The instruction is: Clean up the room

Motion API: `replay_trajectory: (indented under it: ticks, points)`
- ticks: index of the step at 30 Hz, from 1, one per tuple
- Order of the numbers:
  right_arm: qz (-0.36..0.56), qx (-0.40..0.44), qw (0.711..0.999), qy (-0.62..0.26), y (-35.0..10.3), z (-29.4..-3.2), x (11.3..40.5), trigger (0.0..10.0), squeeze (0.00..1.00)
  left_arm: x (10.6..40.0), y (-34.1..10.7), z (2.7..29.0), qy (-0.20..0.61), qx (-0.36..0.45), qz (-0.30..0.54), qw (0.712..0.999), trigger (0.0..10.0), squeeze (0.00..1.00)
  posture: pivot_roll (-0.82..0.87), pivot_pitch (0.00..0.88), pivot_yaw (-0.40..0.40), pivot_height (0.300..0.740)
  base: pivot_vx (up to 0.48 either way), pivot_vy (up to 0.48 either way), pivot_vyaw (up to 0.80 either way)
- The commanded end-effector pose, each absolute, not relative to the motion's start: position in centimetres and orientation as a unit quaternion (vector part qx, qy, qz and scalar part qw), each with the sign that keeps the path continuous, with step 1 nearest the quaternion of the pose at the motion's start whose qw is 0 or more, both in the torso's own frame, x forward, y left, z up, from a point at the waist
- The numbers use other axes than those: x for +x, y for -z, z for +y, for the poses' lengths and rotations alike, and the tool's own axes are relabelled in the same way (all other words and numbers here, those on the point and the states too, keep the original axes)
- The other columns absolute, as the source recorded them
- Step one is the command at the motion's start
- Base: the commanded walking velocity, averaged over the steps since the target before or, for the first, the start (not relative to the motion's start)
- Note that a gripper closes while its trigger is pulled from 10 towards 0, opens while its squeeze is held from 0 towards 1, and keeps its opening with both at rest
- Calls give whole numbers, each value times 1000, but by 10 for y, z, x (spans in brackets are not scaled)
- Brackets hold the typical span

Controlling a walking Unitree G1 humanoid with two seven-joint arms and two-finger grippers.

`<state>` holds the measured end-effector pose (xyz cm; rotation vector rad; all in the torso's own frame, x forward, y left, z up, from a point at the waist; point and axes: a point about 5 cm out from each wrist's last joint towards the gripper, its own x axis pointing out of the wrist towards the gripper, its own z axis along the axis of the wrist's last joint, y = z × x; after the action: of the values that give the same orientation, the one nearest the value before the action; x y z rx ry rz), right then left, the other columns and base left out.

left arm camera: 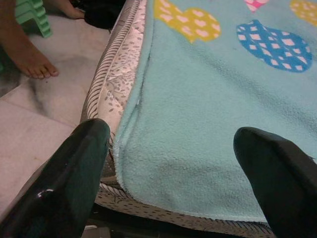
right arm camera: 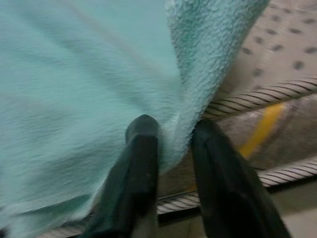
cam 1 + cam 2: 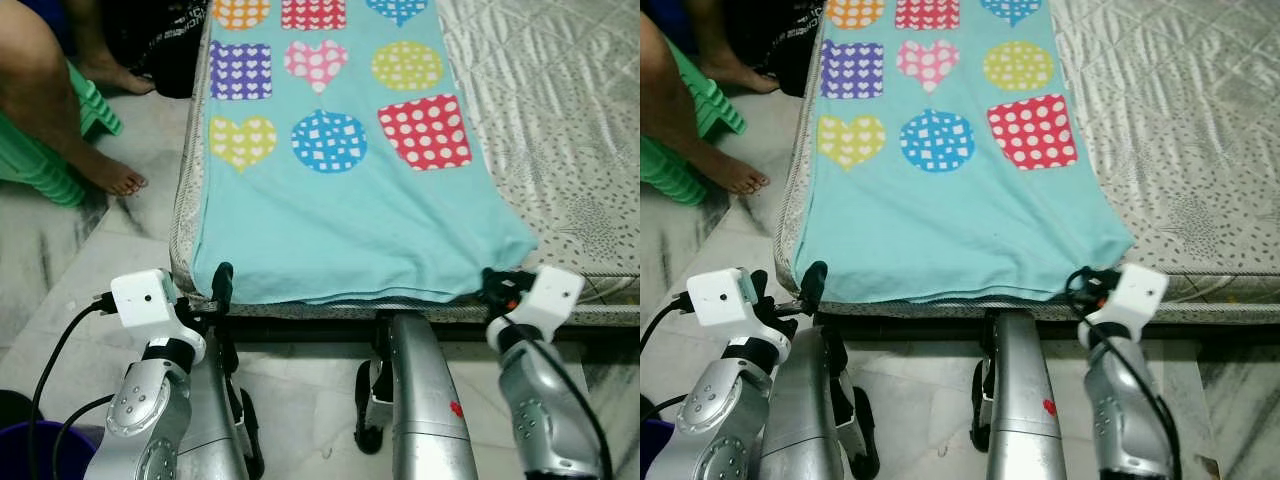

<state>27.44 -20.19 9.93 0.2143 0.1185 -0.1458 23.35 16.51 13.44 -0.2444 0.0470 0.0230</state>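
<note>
At the near edge of the bed, both grippers work the hem of the turquoise fleece blanket with coloured hearts, circles and squares (image 3: 340,215). The right gripper (image 2: 174,133) has its black fingers (image 2: 141,163) pinched on the blanket's near right corner, fleece bunched between them over the corded seam of the grey patterned quilted mattress (image 3: 560,130). The left gripper (image 1: 171,148) sits at the near left corner, fingers (image 1: 79,168) spread wide, the hem lying between them and not gripped. That blanket lies flat up the left part of the mattress, its left edge just inside the mattress border. No writing can be read. Left of the bed runs open marble floor (image 3: 70,260), with a person's bare foot (image 3: 105,172) beside a green plastic stool (image 3: 50,140) farther back.
</note>
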Motion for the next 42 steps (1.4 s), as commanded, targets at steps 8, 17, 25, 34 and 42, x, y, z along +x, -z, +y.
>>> replay_trajectory:
  ticks: [8, 17, 25, 34, 42]
  points:
    - [53, 43, 995, 78, -108, -201, 270, 10000, 1000, 232, -127, 165, -8, -123, 38, 992, 10000, 0, -53, 286, 12, 532, 0, 0, 0]
    - [19, -40, 993, 110, -127, -216, 283, 10000, 1000, 235, -126, 164, -10, -123, 35, 992, 10000, 0, -64, 273, 7, 532, 0, 0, 0]
    - [-30, -42, 994, 96, -148, -210, 293, 10000, 1000, 235, -131, 169, -25, -118, 19, 993, 10000, 0, -68, 263, 11, 532, 0, 0, 0]
    - [67, -74, 993, 58, -114, -199, 285, 10000, 1000, 237, -129, 168, -20, -116, 21, 993, 10000, 0, -68, 249, 12, 532, 0, 0, 0]
    - [129, -102, 982, 90, -96, -221, 280, 10000, 1000, 238, -127, 167, -17, -117, 25, 993, 10000, 0, -74, 249, 12, 532, 0, 0, 0]
